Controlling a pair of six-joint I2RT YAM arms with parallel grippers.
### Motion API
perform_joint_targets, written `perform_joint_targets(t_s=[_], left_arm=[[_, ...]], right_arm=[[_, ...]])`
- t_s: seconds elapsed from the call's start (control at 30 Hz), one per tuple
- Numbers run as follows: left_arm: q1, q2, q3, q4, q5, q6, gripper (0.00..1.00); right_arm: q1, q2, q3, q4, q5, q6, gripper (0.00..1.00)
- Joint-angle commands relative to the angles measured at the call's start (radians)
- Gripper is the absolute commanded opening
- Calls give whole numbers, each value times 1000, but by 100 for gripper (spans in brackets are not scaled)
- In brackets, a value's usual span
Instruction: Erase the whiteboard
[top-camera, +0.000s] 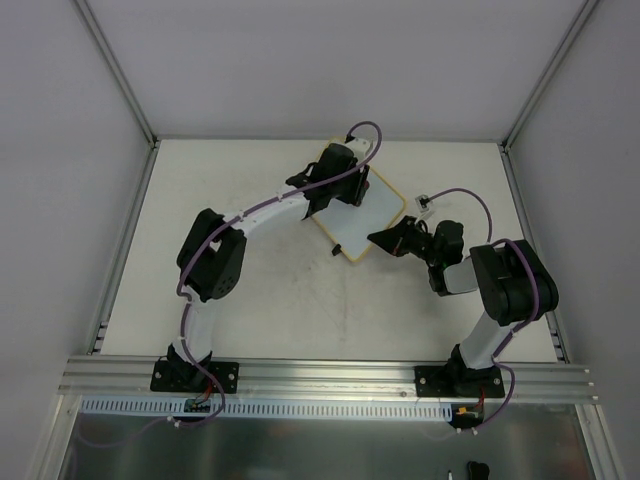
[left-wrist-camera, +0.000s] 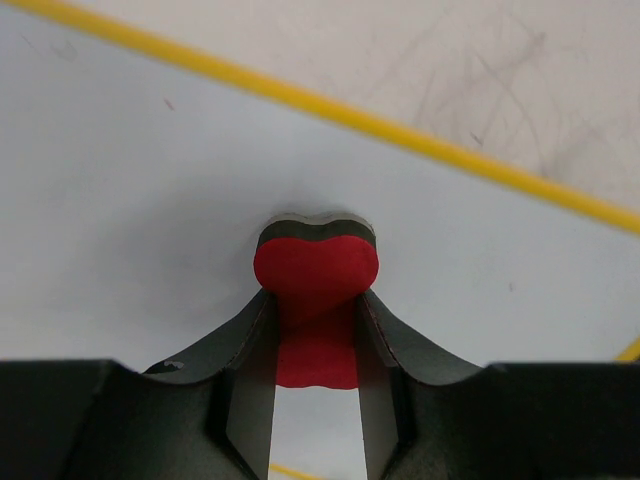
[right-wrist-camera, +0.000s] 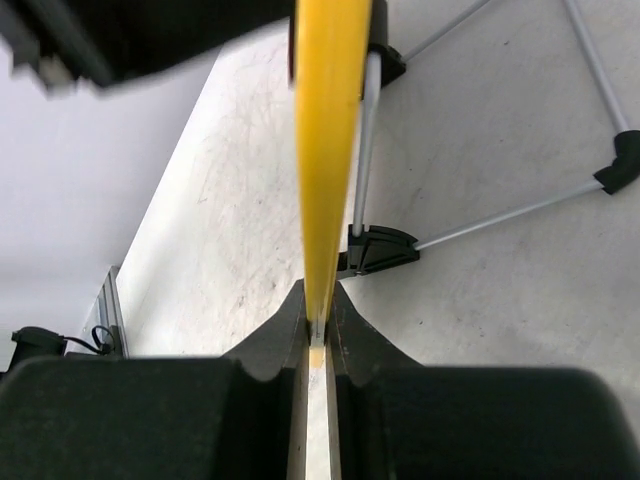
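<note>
The whiteboard (top-camera: 366, 222) stands tilted at the table's back middle, white with a thin yellow frame. My left gripper (top-camera: 345, 178) is over its upper part, shut on the red eraser (left-wrist-camera: 316, 275), whose dark felt edge presses on the white surface (left-wrist-camera: 130, 180). The board looks blank in the left wrist view. My right gripper (top-camera: 385, 238) is at the board's right edge, shut on the yellow frame (right-wrist-camera: 328, 150), which runs edge-on between the fingers. A black foot (right-wrist-camera: 378, 250) shows beside it.
Metal posts (top-camera: 118, 70) and grey walls enclose the table. An aluminium rail (top-camera: 330, 378) runs along the near edge by the arm bases. A small white camera (top-camera: 424, 205) with cable sits on the right arm's wrist.
</note>
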Motion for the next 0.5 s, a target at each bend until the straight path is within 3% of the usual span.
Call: perform_joint_targets(t_s=[0.0, 0.2, 0.47], left_arm=[[26, 80, 107, -3, -5, 58, 0], [40, 114, 198, -54, 101, 87, 0], [29, 16, 23, -52, 147, 49, 0]], right_arm=[[46, -34, 29, 154, -167, -8, 0], [49, -34, 29, 154, -165, -8, 0], [48, -31, 34, 154, -165, -8, 0]])
